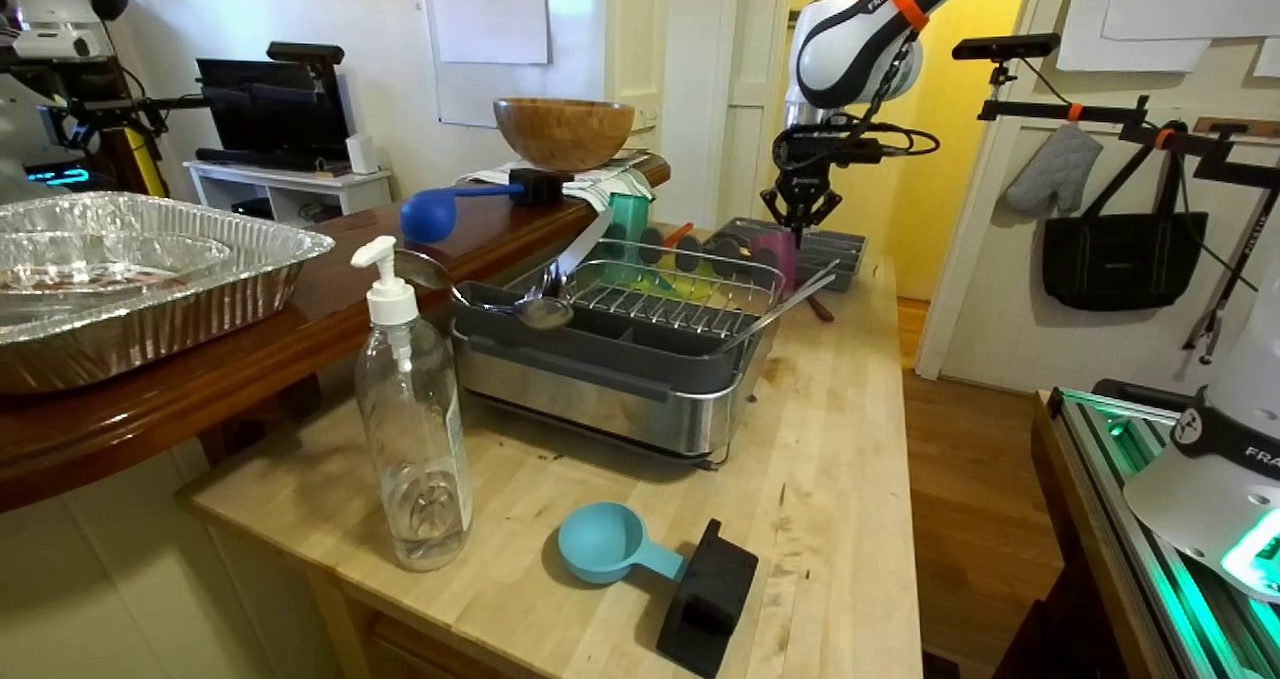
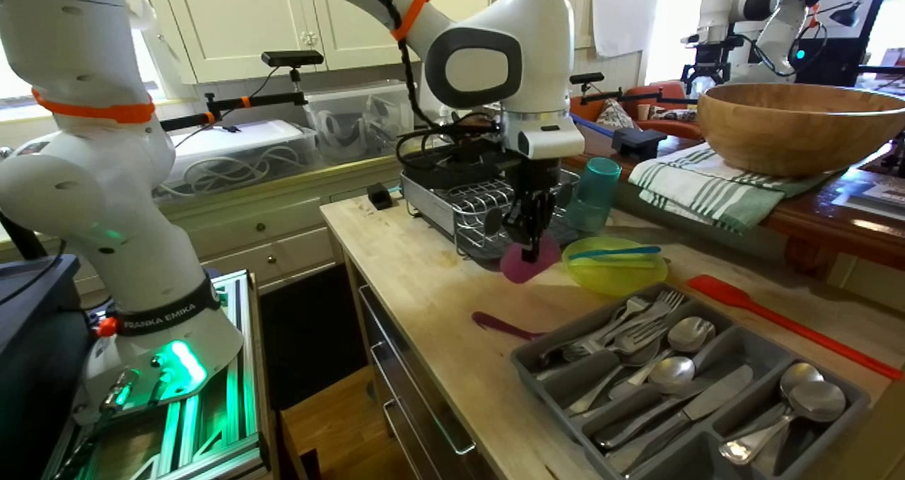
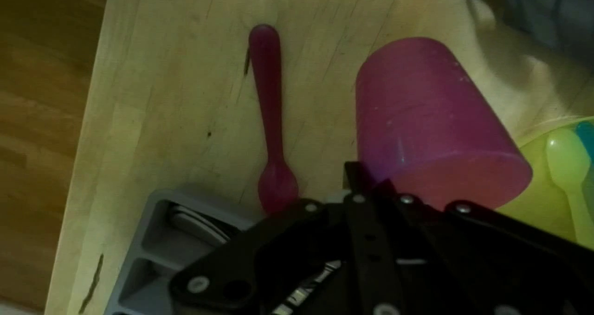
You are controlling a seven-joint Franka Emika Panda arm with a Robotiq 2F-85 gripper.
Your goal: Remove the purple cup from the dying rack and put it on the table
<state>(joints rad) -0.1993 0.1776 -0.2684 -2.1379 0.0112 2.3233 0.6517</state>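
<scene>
The purple cup is translucent pink-purple and tilted on its side in the wrist view. It also shows in both exterior views, outside the drying rack, near its end. My gripper has its fingertips close together on the cup's wall at the wide end, with one finger tinted pink through the plastic. The gripper points down at the cup in both exterior views. Whether the cup touches the wooden table I cannot tell.
A dark pink spoon lies beside the cup. A yellow plate with utensils is close on its other side. A grey cutlery tray, a red spatula and a teal cup stand around. The table edge is near.
</scene>
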